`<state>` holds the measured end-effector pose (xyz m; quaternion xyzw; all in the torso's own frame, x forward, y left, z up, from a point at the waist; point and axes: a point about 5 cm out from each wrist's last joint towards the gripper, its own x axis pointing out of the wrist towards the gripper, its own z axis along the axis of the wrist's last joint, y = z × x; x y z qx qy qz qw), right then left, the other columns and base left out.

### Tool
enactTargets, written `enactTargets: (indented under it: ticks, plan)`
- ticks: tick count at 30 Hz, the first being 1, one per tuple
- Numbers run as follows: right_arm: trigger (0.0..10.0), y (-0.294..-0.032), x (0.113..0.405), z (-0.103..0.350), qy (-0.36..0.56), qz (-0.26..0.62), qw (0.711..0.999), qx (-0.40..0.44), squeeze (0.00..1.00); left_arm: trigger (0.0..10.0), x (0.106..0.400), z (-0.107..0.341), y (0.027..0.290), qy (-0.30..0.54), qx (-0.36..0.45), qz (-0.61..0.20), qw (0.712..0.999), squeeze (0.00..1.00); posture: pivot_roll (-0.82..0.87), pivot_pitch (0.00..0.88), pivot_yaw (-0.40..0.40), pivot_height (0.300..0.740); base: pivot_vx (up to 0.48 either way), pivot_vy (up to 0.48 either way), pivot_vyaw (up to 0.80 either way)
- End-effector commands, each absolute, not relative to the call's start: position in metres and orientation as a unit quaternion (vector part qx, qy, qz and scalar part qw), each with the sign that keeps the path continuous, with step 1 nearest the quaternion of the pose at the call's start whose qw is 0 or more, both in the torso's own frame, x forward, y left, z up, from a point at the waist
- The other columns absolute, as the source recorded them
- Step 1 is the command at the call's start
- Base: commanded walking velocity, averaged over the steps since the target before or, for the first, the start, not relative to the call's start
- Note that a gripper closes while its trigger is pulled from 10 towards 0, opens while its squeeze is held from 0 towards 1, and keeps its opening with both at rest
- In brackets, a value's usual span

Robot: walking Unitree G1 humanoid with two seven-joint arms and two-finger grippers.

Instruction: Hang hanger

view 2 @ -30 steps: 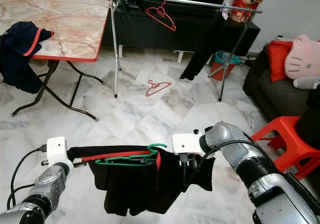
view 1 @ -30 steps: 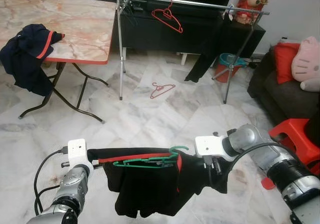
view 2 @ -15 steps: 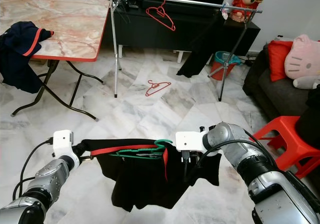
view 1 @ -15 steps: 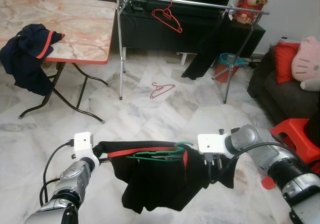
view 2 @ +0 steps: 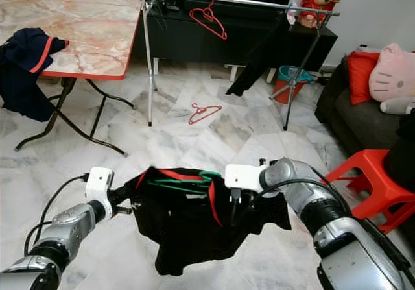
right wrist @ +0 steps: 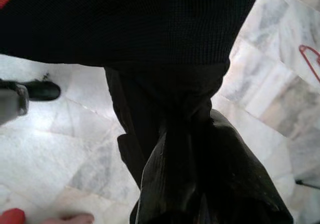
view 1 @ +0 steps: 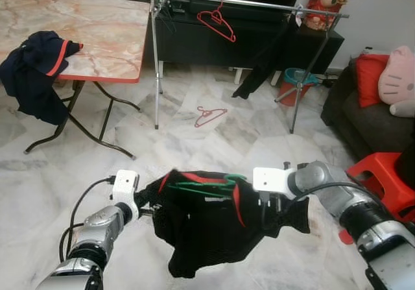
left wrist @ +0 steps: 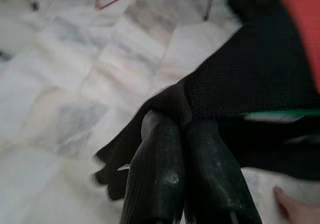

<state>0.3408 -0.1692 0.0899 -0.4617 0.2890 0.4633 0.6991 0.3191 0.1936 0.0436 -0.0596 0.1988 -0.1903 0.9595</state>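
Green hanger (view 1: 206, 186) sits inside the black shirt (view 1: 207, 228) we hold between left claw (view 1: 150, 204) and right claw (view 1: 271, 207), both clamped on fabric. Risk: slack lets it slide out before the rail (view 1: 259, 4).

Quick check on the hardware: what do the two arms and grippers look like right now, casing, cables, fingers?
Both arms are silver metal with dark ribbed joint bands. Each wrist carries a white boxy camera block. Thin black cables loop beside the left arm and over the right arm. The left gripper and right gripper each have two long, black, finely ribbed fingers.
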Motion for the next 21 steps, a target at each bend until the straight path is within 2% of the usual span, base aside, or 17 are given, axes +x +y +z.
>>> enactTargets:
  ticks: [1,3,7,8,9,10,12,13,14,15,21]
  plan:
    - [0.0,-0.172,0.341,0.091,0.289,0.457,0.708,-0.454,0.0,10.0,0.32,0.048,0.185,0.186,-0.074,-0.214,0.956,0.0,-0.1,0.0,-0.134,0.74,0.0,0.0,0.0]
    - [0.0,-0.162,0.339,0.088,0.285,0.466,0.712,-0.442,0.0,10.0,0.325,0.061,0.179,0.156,-0.095,-0.238,0.954,0.0,-0.1,0.0,-0.134,0.74,0.0,0.0,0.0]
    - [0.0,-0.162,0.339,0.088,0.285,0.466,0.712,-0.442,0.0,10.0,0.325,0.061,0.179,0.156,-0.095,-0.238,0.954,0.0,-0.1,0.0,-0.134,0.74,0.0,0.0,0.0]
    - [0.0,-0.151,0.341,0.083,0.277,0.449,0.735,-0.426,0.0,10.0,0.33,0.08,0.172,0.117,-0.115,-0.267,0.95,0.0,-0.09,0.0,-0.133,0.74,0.0,0.0,0.0]
    - [0.0,-0.151,0.341,0.083,0.277,0.449,0.735,-0.426,0.0,10.0,0.33,0.08,0.172,0.117,-0.115,-0.267,0.95,0.0,-0.09,0.0,-0.133,0.74,0.0,0.0,0.0]
    - [0.0,-0.147,0.342,0.082,0.273,0.436,0.747,-0.421,0.0,10.0,0.331,0.087,0.169,0.103,-0.121,-0.279,0.947,0.0,-0.09,0.0,-0.133,0.74,0.0,0.0,0.0]
    - [0.0,-0.143,0.349,0.08,0.266,0.378,0.788,-0.406,0.0,10.0,0.333,0.101,0.165,0.077,-0.132,-0.299,0.942,0.0,-0.09,0.0,-0.133,0.74,0.0,0.0,0.0]
    - [0.0,-0.143,0.349,0.08,0.266,0.378,0.788,-0.406,0.0,10.0,0.333,0.101,0.165,0.077,-0.132,-0.299,0.942,0.0,-0.09,0.0,-0.133,0.74,0.0,0.0,0.0]
    - [0.0,-0.139,0.354,0.08,0.26,0.334,0.824,-0.377,0.0,10.0,0.333,0.11,0.162,0.062,-0.141,-0.314,0.937,0.0,-0.08,0.0,-0.131,0.74,0.0,0.0,0.0]
    - [0.0,-0.139,0.354,0.08,0.26,0.334,0.824,-0.377,0.0,10.0,0.333,0.11,0.162,0.062,-0.141,-0.314,0.937,0.0,-0.08,0.0,-0.131,0.74,0.0,0.0,0.0]
    - [0.0,-0.113,0.359,0.081,0.228,0.283,0.894,-0.262,0.0,10.0,0.327,0.122,0.148,0.053,-0.149,-0.364,0.918,0.0,-0.07,0.0,-0.127,0.74,0.0,0.0,0.0]
